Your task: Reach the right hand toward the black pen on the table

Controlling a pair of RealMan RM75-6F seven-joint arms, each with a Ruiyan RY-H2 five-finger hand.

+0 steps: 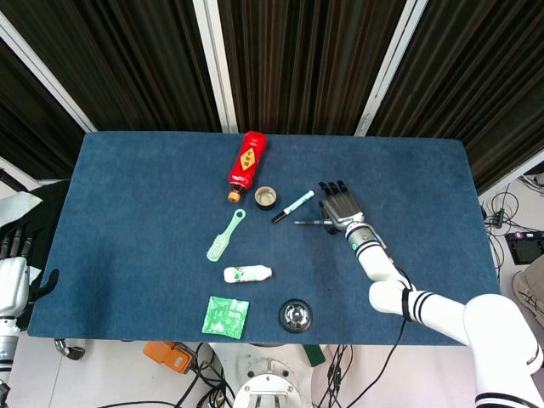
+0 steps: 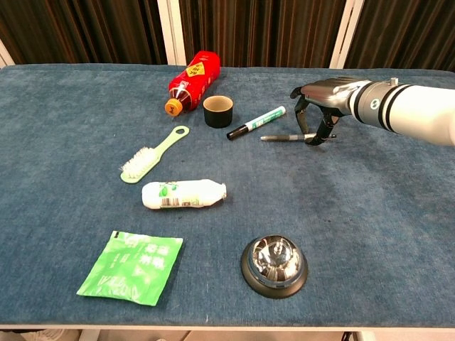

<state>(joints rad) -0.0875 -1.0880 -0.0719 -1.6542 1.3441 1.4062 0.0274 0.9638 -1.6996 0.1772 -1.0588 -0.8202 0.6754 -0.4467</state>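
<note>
Covering black pen's (image 2: pixel 288 137) rear end: right hand (image 2: pixel 321 96); contact unclear.

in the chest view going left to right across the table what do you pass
green packet → green brush → white bottle → red bottle → dark cup → marker → bell → black pen → right hand

Right hand (image 2: pixel 323 99) covers the black pen (image 2: pixel 284 138) rear end; contact can't be told. Left hand (image 1: pixel 12 276) cut off by head view's edge.
</note>
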